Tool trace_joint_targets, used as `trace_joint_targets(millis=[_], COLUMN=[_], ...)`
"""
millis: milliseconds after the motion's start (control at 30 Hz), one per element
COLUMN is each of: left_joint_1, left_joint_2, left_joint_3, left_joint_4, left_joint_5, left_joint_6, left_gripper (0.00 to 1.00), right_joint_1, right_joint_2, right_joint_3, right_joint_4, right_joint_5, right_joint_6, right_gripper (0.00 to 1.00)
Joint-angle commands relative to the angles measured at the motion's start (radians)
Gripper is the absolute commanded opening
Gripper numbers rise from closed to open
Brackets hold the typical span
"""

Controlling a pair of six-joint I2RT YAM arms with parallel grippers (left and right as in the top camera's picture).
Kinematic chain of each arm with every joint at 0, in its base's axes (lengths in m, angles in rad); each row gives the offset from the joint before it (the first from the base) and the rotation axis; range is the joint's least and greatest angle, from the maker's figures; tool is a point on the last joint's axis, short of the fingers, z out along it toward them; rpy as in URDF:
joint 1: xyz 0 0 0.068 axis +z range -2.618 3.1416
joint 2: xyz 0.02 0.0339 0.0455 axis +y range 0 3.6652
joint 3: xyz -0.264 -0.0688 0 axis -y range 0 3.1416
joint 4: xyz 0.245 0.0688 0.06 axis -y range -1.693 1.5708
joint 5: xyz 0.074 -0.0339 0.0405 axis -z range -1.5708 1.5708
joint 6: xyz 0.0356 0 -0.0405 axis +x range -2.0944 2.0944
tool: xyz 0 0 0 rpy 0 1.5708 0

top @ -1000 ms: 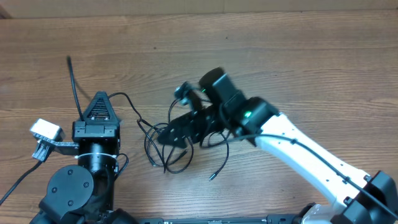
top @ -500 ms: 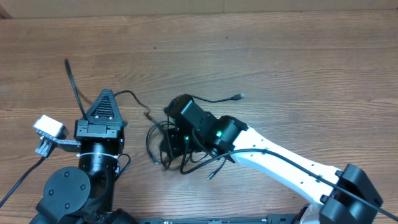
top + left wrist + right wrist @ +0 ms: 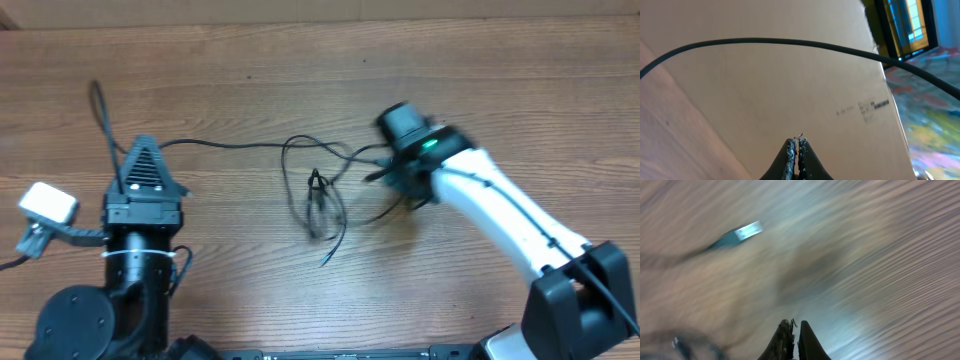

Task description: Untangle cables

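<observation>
While the left gripper (image 3: pixel 796 146) and right gripper (image 3: pixel 794 329) are being held pinched together, well apart, the right one is being moved low over the cables (image 3: pixel 318 200) on the table (image 3: pixel 500 90), seemingly to loosen them.

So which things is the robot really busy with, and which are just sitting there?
Part of the job:
thin black cables, looped in the middle of the table
silver plug end, blurry
left gripper and right gripper, both shut

Just there:
wooden table
cardboard wall behind it
</observation>
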Motion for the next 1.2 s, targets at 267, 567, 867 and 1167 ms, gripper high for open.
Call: trace_joint_targets(millis=[267, 567, 867, 1167], left_joint_1=[0.006, 0.006, 0.006, 0.007], left_joint_2=[-0.013, -0.006, 0.073, 0.188], left_joint_3=[0.078, 0.077, 0.078, 0.079], left_joint_4=[-0.017, -0.174, -0.296, -0.229], left_joint_5=[-0.328, -0.268, -0.196, -0.345], left_joint_6=[0.151, 0.150, 0.172, 0.344], left_gripper=[0.04, 0.04, 0.04, 0.04], right_joint_1=[-0.375, -0.355, -0.344, -0.343], right_joint_2=[0.007, 0.007, 0.007, 0.007], right_joint_3=[-0.003, -0.003, -0.003, -0.003], right_joint_4=[0.005, 0.027, -0.037, -0.105], right_joint_5=[-0.048, -0.149, -0.159, -0.301], right_joint_6=[-0.161, -0.246, -0.246, -0.346], right_gripper=[0.04, 0.36, 0.89, 1.00])
